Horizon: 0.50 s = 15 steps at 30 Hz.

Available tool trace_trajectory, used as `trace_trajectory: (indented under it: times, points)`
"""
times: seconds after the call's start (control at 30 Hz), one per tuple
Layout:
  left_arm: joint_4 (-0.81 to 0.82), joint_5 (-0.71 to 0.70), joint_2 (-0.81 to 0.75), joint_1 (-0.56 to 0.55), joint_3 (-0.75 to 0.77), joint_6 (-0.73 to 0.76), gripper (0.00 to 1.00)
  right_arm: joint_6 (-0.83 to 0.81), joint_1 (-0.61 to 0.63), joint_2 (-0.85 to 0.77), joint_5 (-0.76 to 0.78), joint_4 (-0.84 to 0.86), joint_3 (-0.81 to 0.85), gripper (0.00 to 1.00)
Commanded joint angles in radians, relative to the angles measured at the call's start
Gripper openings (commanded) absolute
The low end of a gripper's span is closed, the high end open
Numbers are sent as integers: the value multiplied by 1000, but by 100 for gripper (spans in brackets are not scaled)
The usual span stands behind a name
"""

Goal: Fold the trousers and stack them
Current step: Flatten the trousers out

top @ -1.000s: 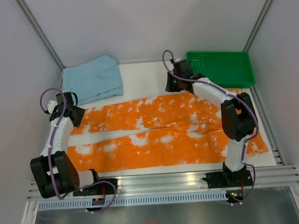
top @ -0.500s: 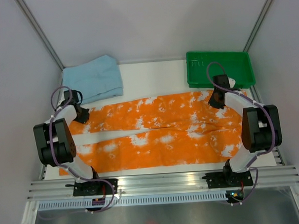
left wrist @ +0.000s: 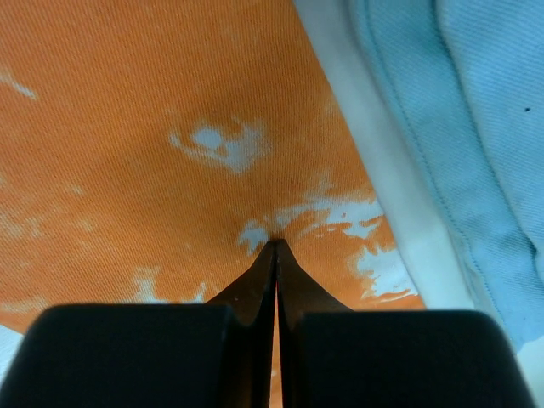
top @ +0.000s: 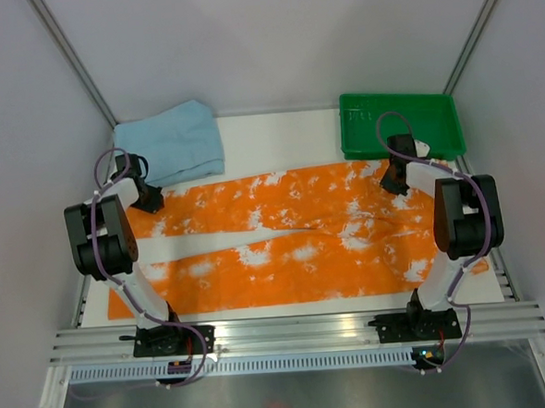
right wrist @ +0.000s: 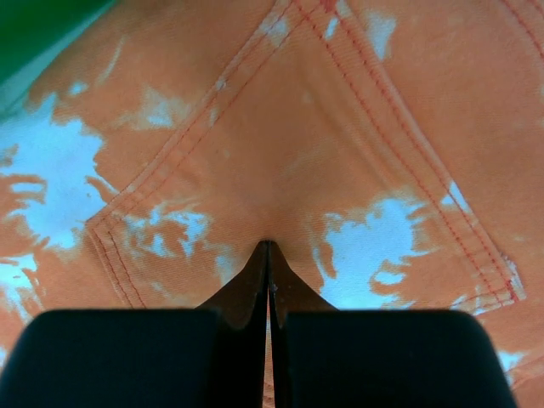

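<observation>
Pinching trousers (top: 294, 249) along far edge: left fingers (left wrist: 255, 289), right fingers (right wrist: 246, 289) closed.

Lab robot cell: plain white walls (top: 263, 47), aluminium frame rails (top: 299, 332).

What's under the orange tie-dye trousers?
Only white tabletop shows around the spread orange tie-dye fabric trousers and between the legs; whatever lies beneath the cloth is covered.
</observation>
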Motion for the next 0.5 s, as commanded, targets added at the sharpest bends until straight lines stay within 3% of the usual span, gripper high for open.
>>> trace_trajectory:
  times: [0.0, 0.2, 0.33, 0.37, 0.47]
  points:
    - [32, 31, 60, 6, 44, 10, 2, 36, -54, 84, -3, 85, -6, 0]
    - [63, 60, 63, 6, 65, 65, 2, 31, -60, 41, -22, 65, 3, 1]
    - [93, 103, 31, 6, 74, 140, 2, 22, -62, -79, -23, 21, -13, 7]
    - [89, 103, 3, 6, 85, 174, 2, 14, -62, -109, -28, 13, -13, 9]
    - [71, 106, -88, 6, 96, 244, 3, -41, -62, -222, -55, -39, 16, 30]
